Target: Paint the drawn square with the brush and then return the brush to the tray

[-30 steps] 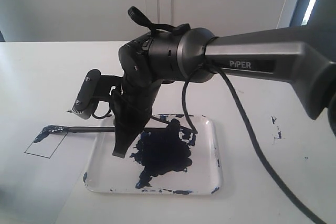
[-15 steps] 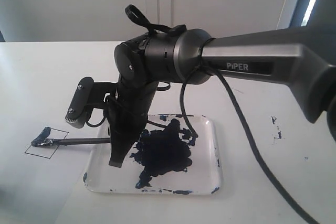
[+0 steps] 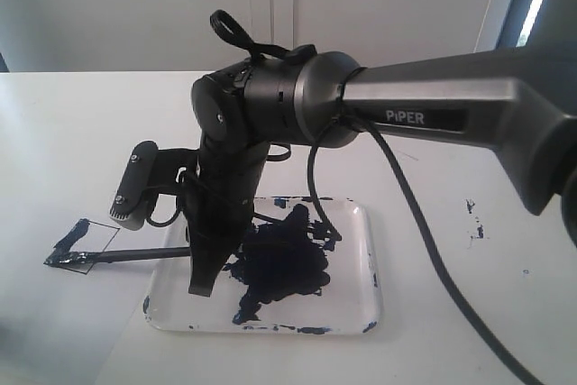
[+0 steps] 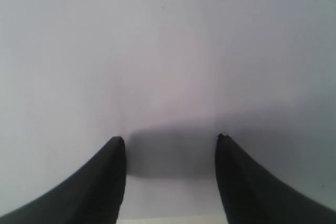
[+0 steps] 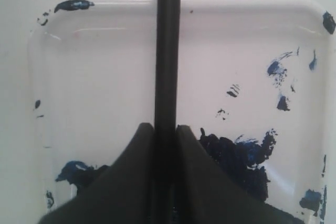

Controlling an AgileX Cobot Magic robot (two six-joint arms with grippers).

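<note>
The drawn square [image 3: 90, 248] is a small slanted outline on the white sheet at the left, with a navy stroke across its upper left. The brush [image 3: 135, 255] lies nearly level, its paint-coated tip [image 3: 61, 260] at the square's lower left corner. My right gripper [image 3: 203, 281] is shut on the brush's black handle [image 5: 167, 51], above the left end of the tray [image 3: 356, 317]. The tray holds a big navy blot [image 3: 284, 263]. My left gripper [image 4: 170, 140] is open over a bare pale surface; it does not show in the exterior view.
Dark paint specks [image 3: 473, 218] dot the table to the right of the tray. The right arm [image 3: 433, 114] and its cable [image 3: 424, 250] cross above the tray's right half. Navy smears [image 5: 278, 85] mark the tray floor [image 5: 105, 103] in the right wrist view.
The right gripper has swept the brush tip down across the square, from its upper left corner toward its lower left corner, leaving a navy stroke. The left gripper shows no earlier frame.
</note>
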